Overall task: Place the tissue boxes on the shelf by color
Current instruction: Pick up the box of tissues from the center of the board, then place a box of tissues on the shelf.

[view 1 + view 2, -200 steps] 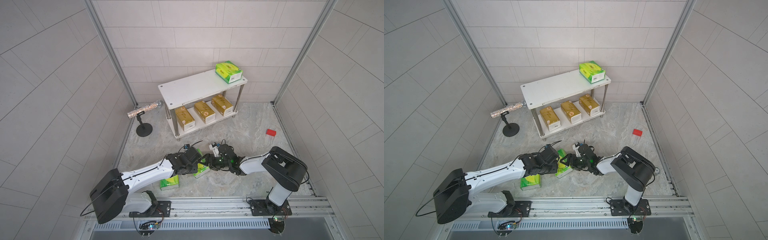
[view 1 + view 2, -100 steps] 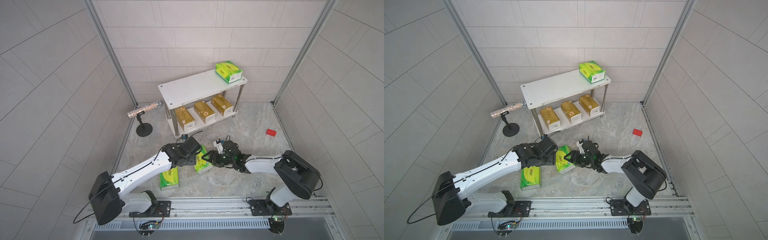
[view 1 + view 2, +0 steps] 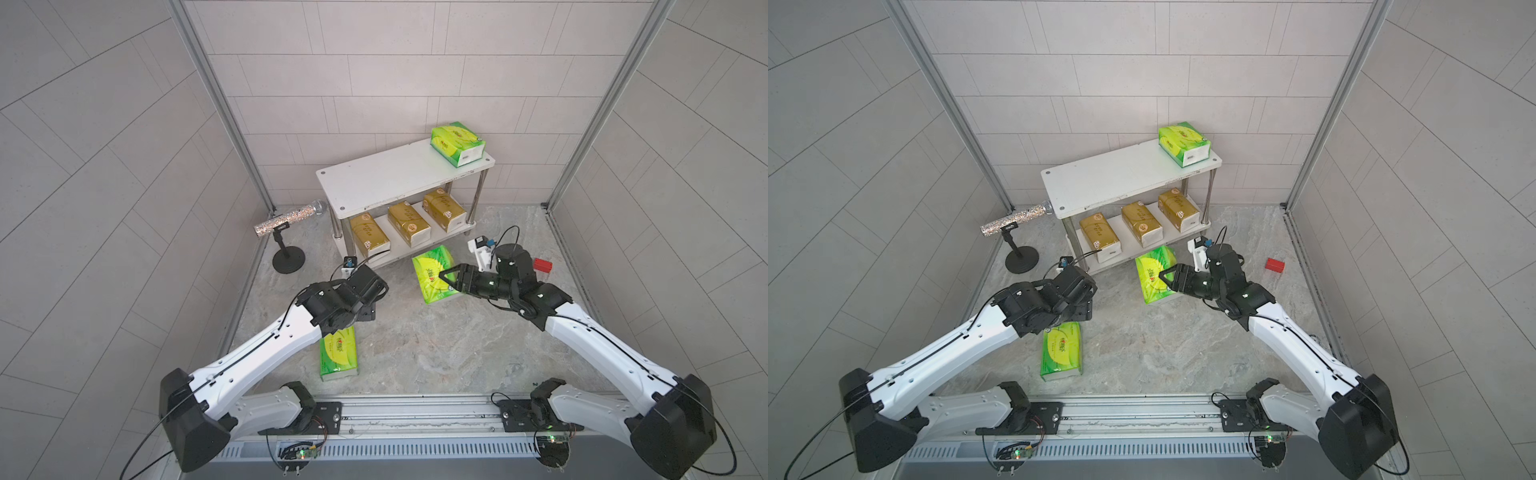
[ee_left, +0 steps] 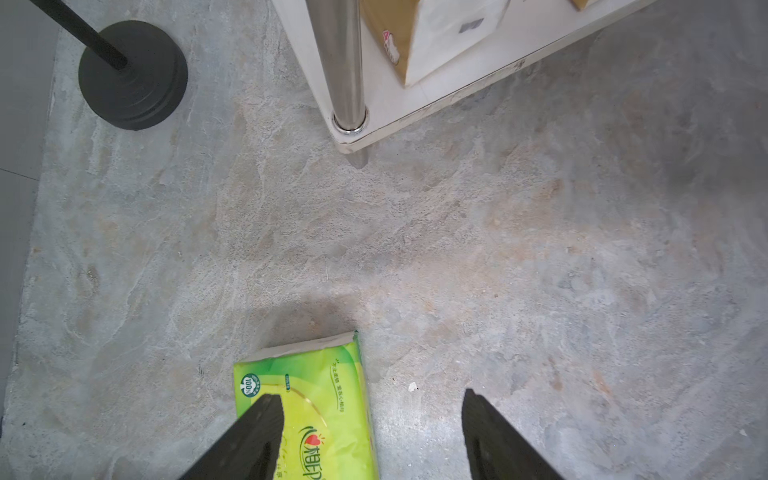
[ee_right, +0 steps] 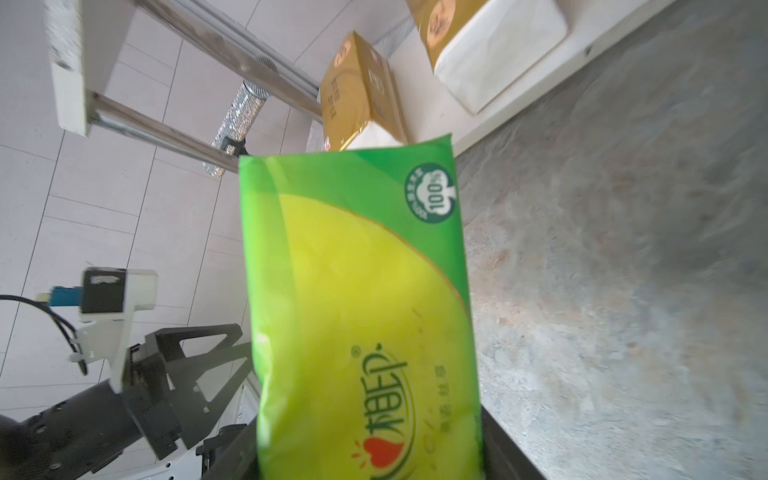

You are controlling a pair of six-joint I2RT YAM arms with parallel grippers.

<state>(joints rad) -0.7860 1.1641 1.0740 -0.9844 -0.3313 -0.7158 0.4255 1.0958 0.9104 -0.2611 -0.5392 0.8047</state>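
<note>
Tissue boxes, left to right: past the microphone (image 3: 289, 218), one green pack (image 3: 337, 353) lies on open floor (image 3: 415, 340), its far end hidden under the left gripper (image 4: 371, 411), whose fingers are spread and empty. On the shelf (image 3: 386, 183), gold packs (image 3: 408, 224) fill the lower board. Another green pack (image 3: 457, 143) sits at the top board's right end, the rest bare. The right gripper (image 3: 448, 279) clamps a third green pack (image 3: 430, 270) just before the lower board's edge. The red block (image 3: 542, 264) lies well apart.

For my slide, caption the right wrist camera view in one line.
Right gripper holds a bright green, yellow-leafed soft tissue pack before shiny gold packs on the white chrome-legged shelf.
</note>
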